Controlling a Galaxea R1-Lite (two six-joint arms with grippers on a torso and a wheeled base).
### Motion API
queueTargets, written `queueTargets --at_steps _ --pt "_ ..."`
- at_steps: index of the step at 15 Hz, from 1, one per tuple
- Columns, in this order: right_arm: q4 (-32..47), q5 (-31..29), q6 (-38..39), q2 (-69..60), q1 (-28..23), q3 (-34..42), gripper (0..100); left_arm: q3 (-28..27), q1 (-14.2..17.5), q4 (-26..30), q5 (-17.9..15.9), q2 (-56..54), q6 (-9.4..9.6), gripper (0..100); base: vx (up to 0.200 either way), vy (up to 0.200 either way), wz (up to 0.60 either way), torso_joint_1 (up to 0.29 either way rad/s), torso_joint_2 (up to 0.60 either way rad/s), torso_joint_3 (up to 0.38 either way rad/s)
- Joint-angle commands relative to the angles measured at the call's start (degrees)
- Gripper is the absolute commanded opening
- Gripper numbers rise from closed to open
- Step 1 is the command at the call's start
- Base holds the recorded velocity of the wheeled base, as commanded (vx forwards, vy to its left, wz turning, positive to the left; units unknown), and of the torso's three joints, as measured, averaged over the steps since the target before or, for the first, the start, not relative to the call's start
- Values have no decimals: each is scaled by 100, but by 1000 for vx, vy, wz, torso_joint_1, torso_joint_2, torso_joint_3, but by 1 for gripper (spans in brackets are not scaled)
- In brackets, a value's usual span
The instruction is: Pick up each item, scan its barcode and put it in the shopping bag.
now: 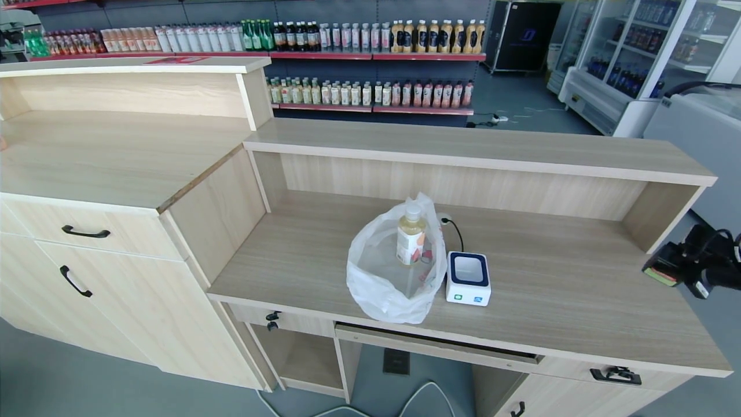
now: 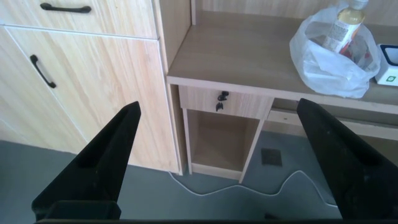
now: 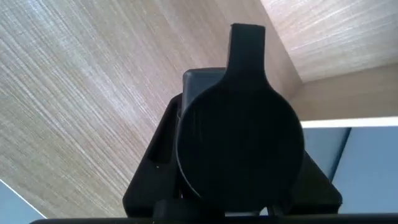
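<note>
Left claw (image 2: 219,104) spread wide and empty, right claw (image 1: 674,266) cannot be judged; bottle (image 1: 411,234) stands in shopping bag (image 1: 373,275) beside scanner (image 1: 468,278).

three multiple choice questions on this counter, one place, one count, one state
1. Where is the white box-shaped scanner with dark blue frame relative to the translucent white plastic shopping bag? A inside it; B beside it, on the robot's right; C behind it.
2. How many bottles stand in the bag? A none; B one; C three.
3. The left pincer is: A open; B shut on a bottle; C shut, empty.
Answers: B, it sits next to the bag on the light wooden counter; B, one yellowish drink bottle stands inside; A, its black fingers are spread wide.
</note>
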Motion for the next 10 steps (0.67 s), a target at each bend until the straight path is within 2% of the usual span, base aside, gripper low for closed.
queueTargets --at_steps 1,2,4,6,10 --pt "-333 328 -531 -1936 -882 1417 0 0 4 0 -4 -2 2 100 0 0 0 0 0 0" --pt "-386 978 -1102 -2612 -1145 2138 0 0 4 0 5 -2 2 100 0 0 0 0 0 0" --pt "-386 1795 -2280 -3377 -1374 2806 0 0 4 0 5 -2 2 100 0 0 0 0 0 0" --pt "-219 2287 -3563 -4282 -1321 3518 0 0 4 0 5 -2 2 100 0 0 0 0 0 0" --pt "-236 2164 -6112 -5355 147 3693 0 0 4 0 5 -2 2 100 0 0 0 0 0 0"
